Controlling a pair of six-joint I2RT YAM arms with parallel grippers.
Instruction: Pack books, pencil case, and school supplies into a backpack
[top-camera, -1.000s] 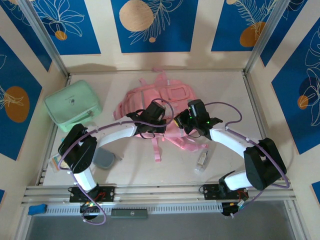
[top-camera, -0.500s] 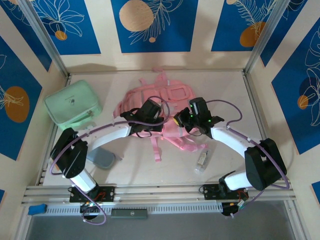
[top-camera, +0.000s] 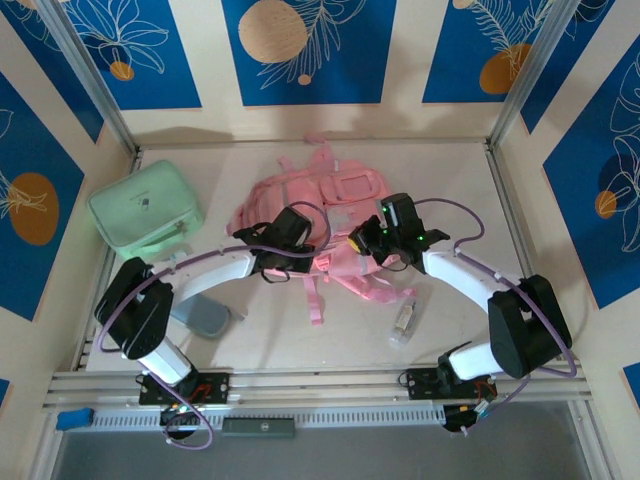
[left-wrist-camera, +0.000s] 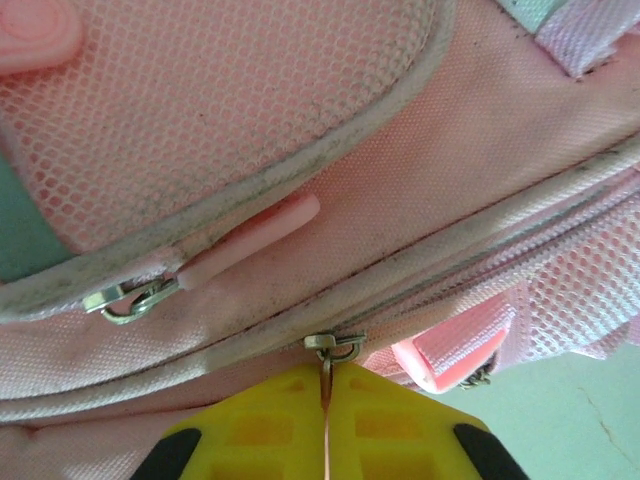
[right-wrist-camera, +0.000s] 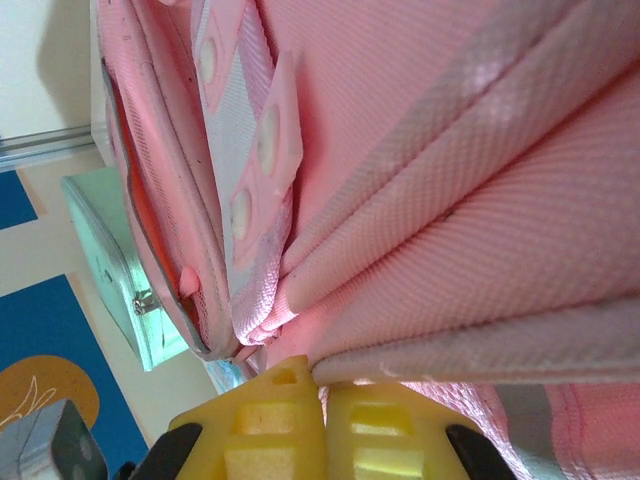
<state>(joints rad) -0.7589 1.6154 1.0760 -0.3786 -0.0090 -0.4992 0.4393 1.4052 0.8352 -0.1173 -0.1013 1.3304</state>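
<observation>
The pink backpack (top-camera: 335, 200) lies flat mid-table. My left gripper (top-camera: 300, 258) is at its near left edge, shut on a zip pull whose metal slider (left-wrist-camera: 335, 345) sits right at the yellow fingertips (left-wrist-camera: 290, 400). My right gripper (top-camera: 363, 248) is shut on a fold of backpack fabric (right-wrist-camera: 450, 340) at the near right edge. The grey-blue pencil case (top-camera: 206, 318) lies by the left arm's base. A small clear bottle (top-camera: 404, 320) lies near the right arm. The books are out of view.
A mint-green boxy zip case (top-camera: 145, 210) stands at the back left, its side also in the right wrist view (right-wrist-camera: 105, 250). A loose pink strap (top-camera: 315, 300) trails toward the near edge. A second zip with a pink pull (left-wrist-camera: 250, 235) runs above the held one.
My left gripper has slid leftward along the backpack's near edge, still pinching the zip pull. The right gripper has stayed nearly in place on the fabric.
</observation>
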